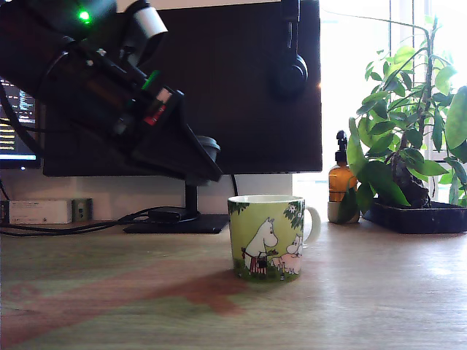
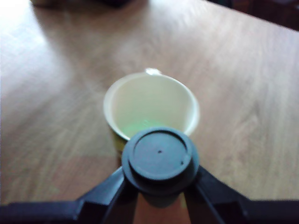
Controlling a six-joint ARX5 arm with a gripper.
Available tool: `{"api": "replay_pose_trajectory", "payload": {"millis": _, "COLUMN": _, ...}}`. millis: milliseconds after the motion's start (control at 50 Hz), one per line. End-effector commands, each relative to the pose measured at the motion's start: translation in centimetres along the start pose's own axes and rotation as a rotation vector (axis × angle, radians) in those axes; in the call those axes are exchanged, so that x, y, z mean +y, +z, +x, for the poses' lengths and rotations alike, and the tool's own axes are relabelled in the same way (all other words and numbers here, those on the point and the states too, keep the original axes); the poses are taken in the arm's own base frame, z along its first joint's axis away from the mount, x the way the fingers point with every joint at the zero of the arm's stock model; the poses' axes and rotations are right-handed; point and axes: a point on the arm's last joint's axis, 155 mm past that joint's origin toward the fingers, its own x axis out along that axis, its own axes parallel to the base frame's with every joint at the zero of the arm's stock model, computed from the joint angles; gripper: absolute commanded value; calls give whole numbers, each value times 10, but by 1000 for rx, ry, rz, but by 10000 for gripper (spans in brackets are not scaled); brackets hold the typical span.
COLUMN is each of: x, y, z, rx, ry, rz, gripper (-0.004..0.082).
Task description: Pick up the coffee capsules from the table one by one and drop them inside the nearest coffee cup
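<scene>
While the capsule (image 2: 159, 156) is clamped between the closed jaws of the end effector (image 2: 159, 186), it is held just short of the mug (image 2: 150, 105) on the counter (image 2: 243, 93); centring over the opening, then release, is called for.

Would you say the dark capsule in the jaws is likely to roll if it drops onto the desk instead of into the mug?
Probably yes: the capsule looks round and tapered, so it would likely roll in a curve. It seems small beside the mug, so probably light. The hard-looking table might let it bounce.
</scene>
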Motion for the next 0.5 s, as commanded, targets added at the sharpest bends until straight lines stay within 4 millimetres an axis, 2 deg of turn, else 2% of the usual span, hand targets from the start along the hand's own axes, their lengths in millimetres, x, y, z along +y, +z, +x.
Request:
{"api": "replay_pose_trajectory", "payload": {"millis": 0, "x": -1, "y": 18, "z": -2, "rx": -30, "ry": 8, "rz": 18, "gripper": 163}}
{"api": "replay_pose_trajectory", "payload": {"millis": 260, "x": -4, "y": 30, "z": -1, "rx": -25, "ry": 9, "rz": 30, "gripper": 163}}
{"api": "replay_pose_trajectory", "payload": {"millis": 480, "x": -1, "y": 38, "z": 9, "rx": 3, "ry": 12, "rz": 29, "gripper": 163}}
